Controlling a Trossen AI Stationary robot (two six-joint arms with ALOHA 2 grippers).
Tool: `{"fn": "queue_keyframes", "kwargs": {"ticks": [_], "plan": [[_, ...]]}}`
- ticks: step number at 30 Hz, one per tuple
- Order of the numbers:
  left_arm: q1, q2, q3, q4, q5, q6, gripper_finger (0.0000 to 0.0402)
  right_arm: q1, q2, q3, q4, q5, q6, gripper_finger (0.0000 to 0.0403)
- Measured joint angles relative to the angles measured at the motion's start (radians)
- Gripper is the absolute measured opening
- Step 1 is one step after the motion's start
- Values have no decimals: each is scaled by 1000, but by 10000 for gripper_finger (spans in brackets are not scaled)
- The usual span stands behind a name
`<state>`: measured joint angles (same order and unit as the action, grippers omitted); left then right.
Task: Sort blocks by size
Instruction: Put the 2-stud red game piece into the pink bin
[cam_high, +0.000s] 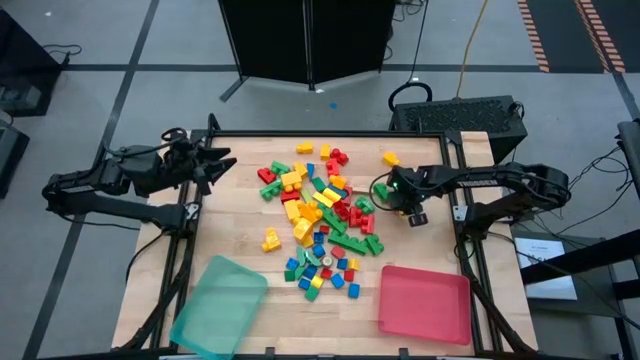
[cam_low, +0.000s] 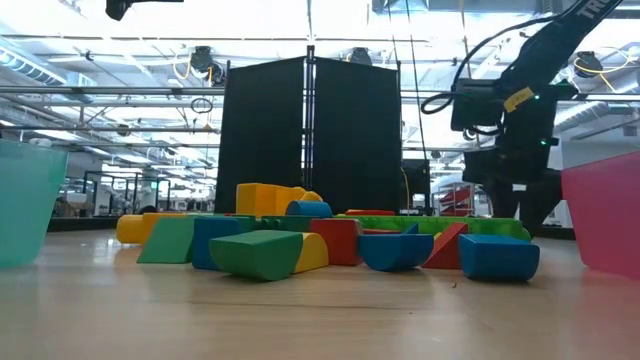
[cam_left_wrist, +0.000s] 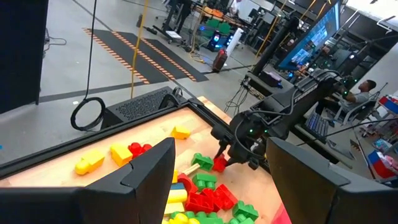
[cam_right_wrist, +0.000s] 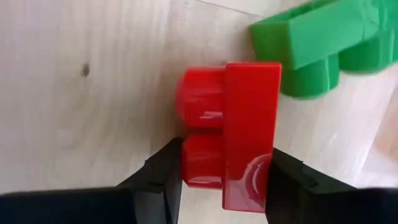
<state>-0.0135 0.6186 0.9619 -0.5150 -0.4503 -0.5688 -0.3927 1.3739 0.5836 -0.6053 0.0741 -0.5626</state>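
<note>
The right arm reached in from the table's (cam_high: 240, 210) right edge, wrist bent downward, its gripper (cam_high: 384, 192) low over the right half of the table. Its two dark fingers (cam_right_wrist: 163, 177) pressed against opposite sides of a red block (cam_right_wrist: 233, 134). The left arm lay folded at the table's left edge, its gripper (cam_high: 222, 163) raised, fingers (cam_left_wrist: 146, 171) spread wide and holding nothing.

Bright, even overhead light; soft shadows on table (cam_high: 240, 225). Ceiling lamps blow out low view. Glare streaks on red block (cam_right_wrist: 239, 134) between right gripper's fingers (cam_right_wrist: 158, 180); green block (cam_right_wrist: 323, 37) beyond fingertips blurred.
</note>
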Motion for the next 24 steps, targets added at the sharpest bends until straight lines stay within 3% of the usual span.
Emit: {"fn": "queue_keyframes", "kwargs": {"ticks": [7,14,19,24], "plan": [[0,0,0,0,-1,7,255,15,-36,42,-59,5,144,148],[0,0,0,0,-1,7,255,19,-153,183,-158,-16,285,148],[0,0,0,0,-1,7,255,84,-250,306,-244,-180,540,148],[0,0,0,-1,-1,7,255,251,-337,355,-259,-335,847,148]]}}
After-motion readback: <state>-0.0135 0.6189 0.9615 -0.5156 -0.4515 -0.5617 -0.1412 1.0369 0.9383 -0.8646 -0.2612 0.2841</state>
